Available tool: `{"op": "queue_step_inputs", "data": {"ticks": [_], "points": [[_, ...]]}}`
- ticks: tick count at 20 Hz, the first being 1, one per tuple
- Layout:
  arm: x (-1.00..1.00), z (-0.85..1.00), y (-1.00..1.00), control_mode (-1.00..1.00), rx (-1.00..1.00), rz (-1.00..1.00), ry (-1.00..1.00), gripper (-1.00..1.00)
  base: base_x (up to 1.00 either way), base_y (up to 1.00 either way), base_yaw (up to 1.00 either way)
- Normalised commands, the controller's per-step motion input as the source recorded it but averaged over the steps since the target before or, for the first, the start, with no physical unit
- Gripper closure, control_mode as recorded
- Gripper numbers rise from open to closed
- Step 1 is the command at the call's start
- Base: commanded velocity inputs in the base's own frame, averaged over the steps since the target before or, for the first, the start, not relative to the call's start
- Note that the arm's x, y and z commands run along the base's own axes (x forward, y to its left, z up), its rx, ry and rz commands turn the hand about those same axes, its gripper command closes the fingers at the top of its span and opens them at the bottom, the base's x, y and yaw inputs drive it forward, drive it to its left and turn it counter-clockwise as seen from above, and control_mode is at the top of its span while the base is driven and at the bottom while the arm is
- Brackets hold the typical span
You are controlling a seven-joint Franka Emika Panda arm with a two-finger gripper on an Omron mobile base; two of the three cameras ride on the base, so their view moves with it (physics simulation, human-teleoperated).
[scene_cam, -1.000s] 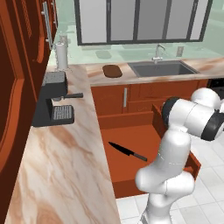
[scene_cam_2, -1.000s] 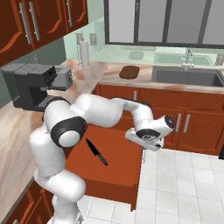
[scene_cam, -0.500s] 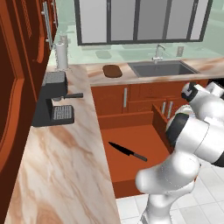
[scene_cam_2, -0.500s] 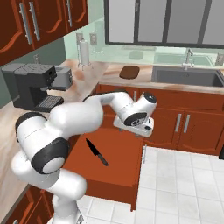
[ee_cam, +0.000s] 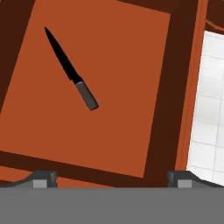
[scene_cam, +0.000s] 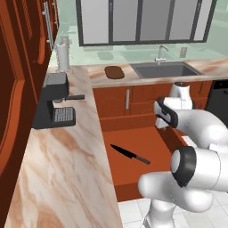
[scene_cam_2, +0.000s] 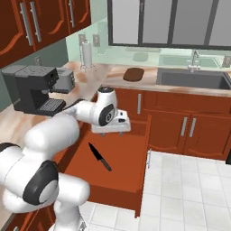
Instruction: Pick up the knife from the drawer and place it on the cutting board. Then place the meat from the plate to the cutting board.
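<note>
— Where's the knife?
— Lying flat on the floor of the pulled-out drawer [scene_cam_2: 118, 162], a black knife [ee_cam: 70, 70] with nothing touching it. The cutting board [scene_cam: 114, 72] sits far back on the counter [scene_cam: 58, 169], left of the sink [scene_cam: 165, 70]

— And the gripper [ee_cam: 111, 177]?
— Above the drawer, fingers spread wide, holding nothing

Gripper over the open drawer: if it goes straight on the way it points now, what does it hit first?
Most likely the bare drawer floor. The open gripper looks down into it, with the knife off to one side of that line, though depth is hard to judge.
</note>
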Motion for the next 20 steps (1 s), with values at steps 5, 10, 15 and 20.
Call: {"op": "queue_step_inputs", "data": {"ticks": [5, 10, 15, 20], "points": [[0.0, -0.06, 0.15, -1.0, -0.09, 0.11, 0.01, -1.0, 0.0, 0.0, 0.0], [0.0, -0.25, 0.06, -1.0, 0.0, 0.0, 0.03, -1.0, 0.0, 0.0, 0.0], [0.0, -0.32, 0.3, -1.0, 0.0, 0.0, 0.07, -1.0, 0.0, 0.0, 0.0], [0.0, -0.29, 0.36, -1.0, 0.02, 0.0, 0.1, -1.0, 0.0, 0.0, 0.0]]}}
